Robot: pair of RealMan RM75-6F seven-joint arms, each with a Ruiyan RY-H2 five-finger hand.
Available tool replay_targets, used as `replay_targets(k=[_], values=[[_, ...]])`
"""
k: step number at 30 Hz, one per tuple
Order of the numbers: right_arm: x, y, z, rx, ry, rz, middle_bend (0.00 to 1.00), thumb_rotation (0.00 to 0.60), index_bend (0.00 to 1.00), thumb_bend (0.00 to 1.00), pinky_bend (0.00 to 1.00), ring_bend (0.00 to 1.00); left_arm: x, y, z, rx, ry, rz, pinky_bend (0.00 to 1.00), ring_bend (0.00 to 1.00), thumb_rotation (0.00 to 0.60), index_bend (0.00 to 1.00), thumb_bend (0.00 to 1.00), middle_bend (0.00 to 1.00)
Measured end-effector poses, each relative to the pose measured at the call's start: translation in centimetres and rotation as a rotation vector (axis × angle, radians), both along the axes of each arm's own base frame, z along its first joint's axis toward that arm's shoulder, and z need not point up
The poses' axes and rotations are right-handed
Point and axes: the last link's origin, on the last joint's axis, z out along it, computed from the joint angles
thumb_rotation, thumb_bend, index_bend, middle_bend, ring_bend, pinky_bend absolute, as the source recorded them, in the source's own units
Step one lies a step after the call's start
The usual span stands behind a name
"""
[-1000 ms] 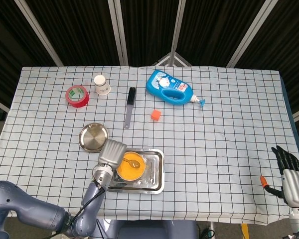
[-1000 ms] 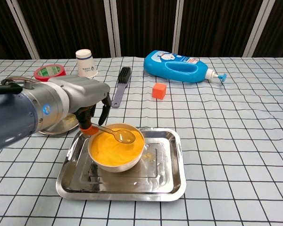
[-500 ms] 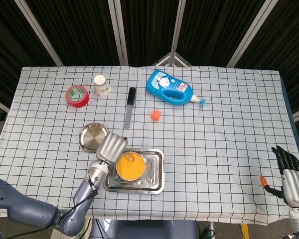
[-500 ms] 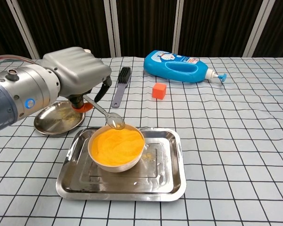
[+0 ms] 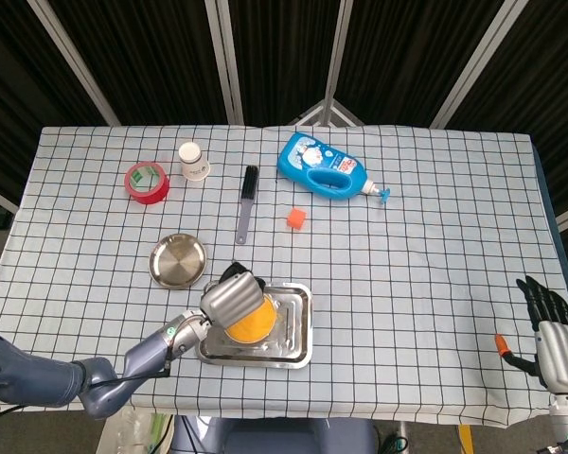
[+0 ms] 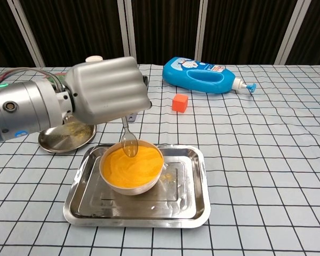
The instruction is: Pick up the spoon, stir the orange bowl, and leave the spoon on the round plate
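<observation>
At the lower left of the head view, the robot's left hand [image 5: 234, 295] is holding the spoon [image 6: 129, 140] above the orange bowl [image 6: 132, 167], fingers folded around the handle so that only the lower stem and the spoon's bowl are showing beneath the knuckles. In the chest view the spoon is hanging nearly upright, long axis close to vertical, its tip at or just over the orange filling; whether it is actually dipping in cannot be told from here. The bowl is sitting in the left half of a steel tray [image 6: 194, 205] near the front edge of the checked tablecloth [image 5: 435, 246]. The round plate [image 5: 178, 261], where the spoon is to end up, is lying just beyond the tray's upper-left corner, up and to the left of the hand in the head view, and mostly visible below the hand and wrist in the chest view. The left hand is by far the nearer one, so the carry to the plate looks like a short move that way. The right hand [image 5: 549, 333] is idling at the lower right corner, fingers spread and holding nothing, well apart from everything.
</observation>
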Motion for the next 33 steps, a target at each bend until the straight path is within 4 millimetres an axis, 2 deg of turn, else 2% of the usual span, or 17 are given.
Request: replay_targets(k=[7,24,33], values=[[0.0,0.0,0.0,-0.001,-0.003,0.0,0.0,0.6,0.0,0.39,0.0,0.0,-0.4,0.6,-0.3,0.025,0.111,-0.071,1.0,1.0,0.6,0.82,0.64,1.0],[0.0,0.0,0.0,0.002,-0.006,-0.002,0.0,0.6,0.0,0.39,0.0,0.0,0.7,1.5,-0.9,0.085,0.184,-0.124,1.0,1.0,0.6,0.82,0.64,1.0],[0.0,-0.1,0.0,0.0,-0.008,-0.002,0.0,0.6,0.0,0.39,0.0,0.0,1.1,0.7,-2.3,0.066,0.207,-0.136,1.0,1.0,0.6,0.82,0.64,1.0]])
